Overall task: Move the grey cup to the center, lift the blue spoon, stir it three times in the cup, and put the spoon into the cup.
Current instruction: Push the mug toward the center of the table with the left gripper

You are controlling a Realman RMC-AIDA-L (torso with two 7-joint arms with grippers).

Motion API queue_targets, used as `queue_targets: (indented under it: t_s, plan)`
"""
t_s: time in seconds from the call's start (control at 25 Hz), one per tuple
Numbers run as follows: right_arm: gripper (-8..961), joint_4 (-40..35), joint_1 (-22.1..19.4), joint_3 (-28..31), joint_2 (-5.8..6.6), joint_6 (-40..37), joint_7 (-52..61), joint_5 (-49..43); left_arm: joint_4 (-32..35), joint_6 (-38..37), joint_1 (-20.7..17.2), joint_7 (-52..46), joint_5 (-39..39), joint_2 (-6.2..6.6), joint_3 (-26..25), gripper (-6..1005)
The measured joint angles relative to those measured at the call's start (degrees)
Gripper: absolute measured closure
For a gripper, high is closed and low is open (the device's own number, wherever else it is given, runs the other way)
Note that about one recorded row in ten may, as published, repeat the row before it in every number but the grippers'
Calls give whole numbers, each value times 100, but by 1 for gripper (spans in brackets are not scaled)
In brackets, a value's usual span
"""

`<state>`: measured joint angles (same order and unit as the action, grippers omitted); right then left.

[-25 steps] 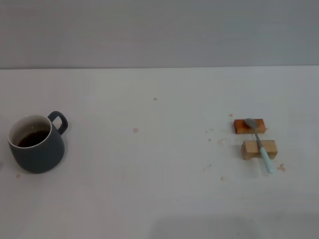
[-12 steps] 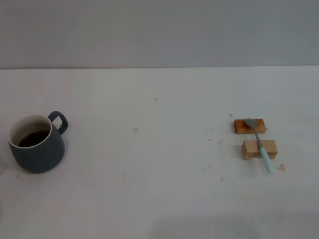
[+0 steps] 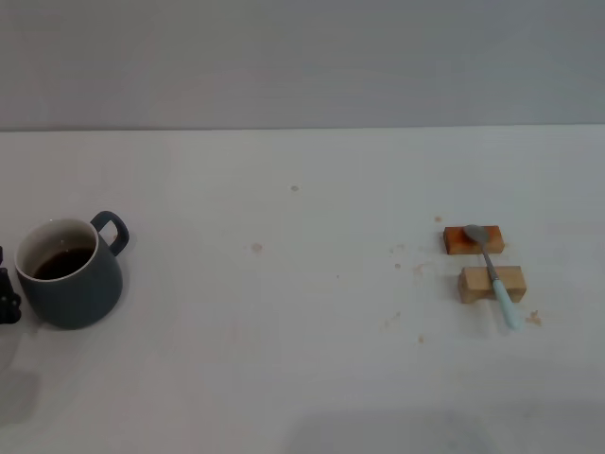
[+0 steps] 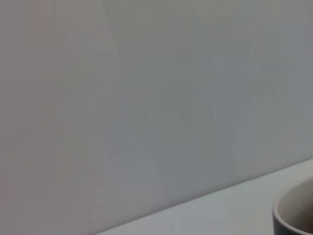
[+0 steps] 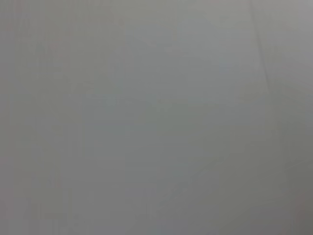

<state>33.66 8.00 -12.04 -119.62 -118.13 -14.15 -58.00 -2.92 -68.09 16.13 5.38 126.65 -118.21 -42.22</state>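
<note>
The grey cup [image 3: 71, 274] stands upright at the table's left side, dark liquid inside, its loop handle pointing back-right. Its rim [image 4: 293, 210] also shows at a corner of the left wrist view. A dark part of my left gripper [image 3: 8, 293] peeks in at the left edge of the head view, right beside the cup. The blue spoon [image 3: 493, 272] lies at the right across two small wooden blocks, metal bowl on the far reddish block [image 3: 473, 239], pale handle over the near block [image 3: 492, 284]. My right gripper is out of view.
Crumbs and small stains dot the white table [image 3: 302, 312] near the blocks and in the middle. A plain grey wall [image 3: 302, 57] rises behind the table. The right wrist view holds only a flat grey surface.
A dark part of my left gripper has come into the head view at the left edge, next to the cup. Cup, spoon and blocks have not moved.
</note>
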Motion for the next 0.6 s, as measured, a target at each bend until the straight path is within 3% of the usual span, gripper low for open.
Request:
queue_targets:
  t_s: [0.6]
  plan:
    - [180,0,-17,1,0,0,0,-10,-59,244,187,7,-1,-7,460,1001]
